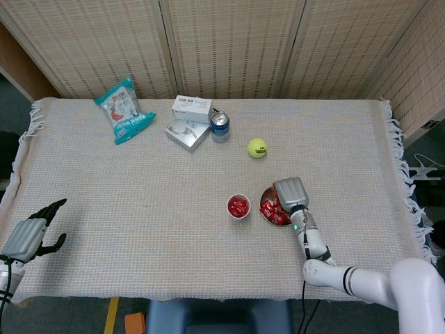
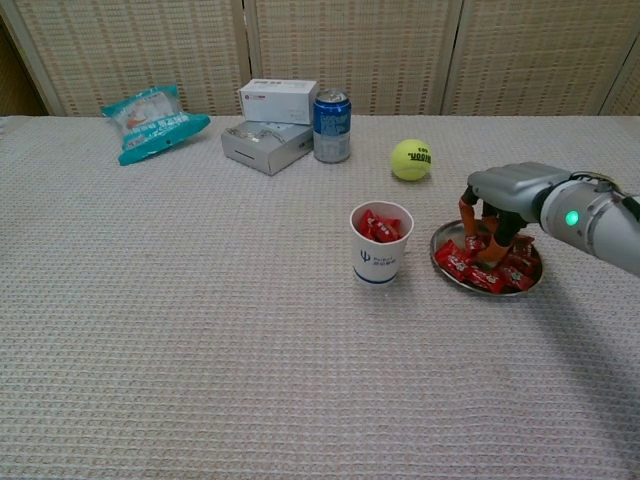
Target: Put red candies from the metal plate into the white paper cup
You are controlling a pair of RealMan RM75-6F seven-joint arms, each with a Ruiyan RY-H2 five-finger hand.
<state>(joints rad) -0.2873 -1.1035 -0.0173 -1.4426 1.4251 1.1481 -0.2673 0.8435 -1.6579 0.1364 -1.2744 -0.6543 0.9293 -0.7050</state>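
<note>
Cup [image 2: 380,243] mid-table, candies [image 2: 378,226] inside; plate [image 2: 446,263] just to its right. Ball [image 2: 411,159] behind plate. Can [image 2: 331,126] and boxes [image 2: 270,120] further back-left; bag [image 2: 152,121] far left.

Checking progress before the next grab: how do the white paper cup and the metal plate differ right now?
The white paper cup stands tall and narrow; the metal plate is low and wide. The cup stands free, while the right hand reaches its fingers down into the plate. The cup sits left of the plate, apart from it. Both hold red candies.
</note>
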